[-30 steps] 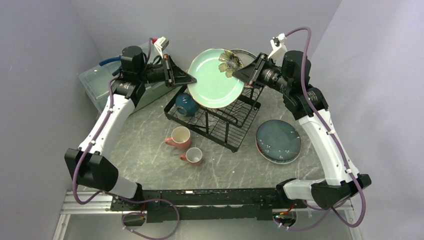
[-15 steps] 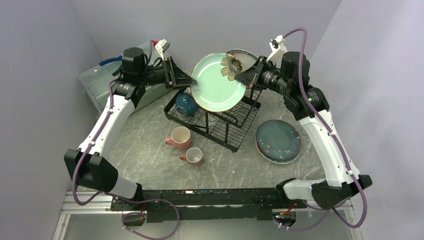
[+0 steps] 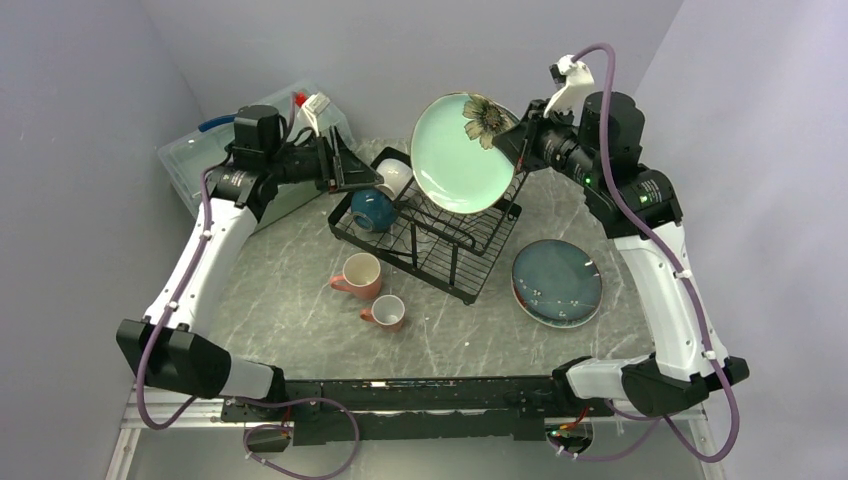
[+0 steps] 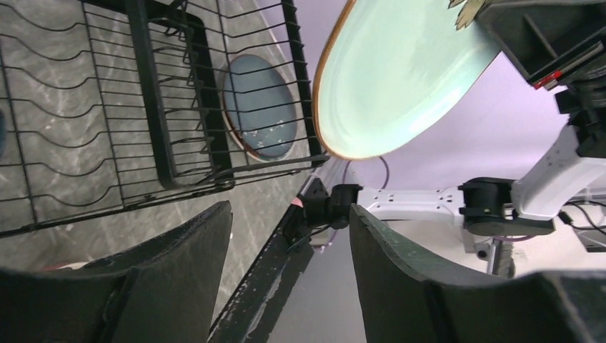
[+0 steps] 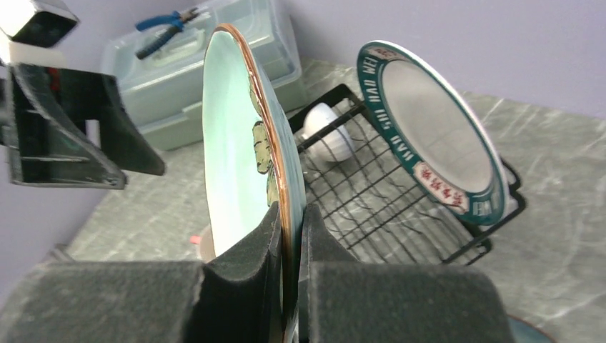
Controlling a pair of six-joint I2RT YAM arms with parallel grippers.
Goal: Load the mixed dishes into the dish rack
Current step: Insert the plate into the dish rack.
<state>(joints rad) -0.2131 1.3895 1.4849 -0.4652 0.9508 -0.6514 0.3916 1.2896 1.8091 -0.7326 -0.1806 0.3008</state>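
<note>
The pale green plate (image 3: 462, 155) is held up on its edge over the far side of the dish rack (image 3: 440, 245), tipped a little, with its face turned toward 8 o'clock in the top view. Its rim is pinched at 2 o'clock by the right claw (image 3: 512, 140), beside the painted flower. The left claw (image 4: 289, 221) is spread wide with nothing in it, at 9 o'clock from the rack.

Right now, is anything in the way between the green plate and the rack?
Nothing visible blocks it. The right gripper holds the green plate over the bare middle wires of the rack. The teal-rimmed white plate stands at the far end, and the blue bowl sits at the left end.
</note>
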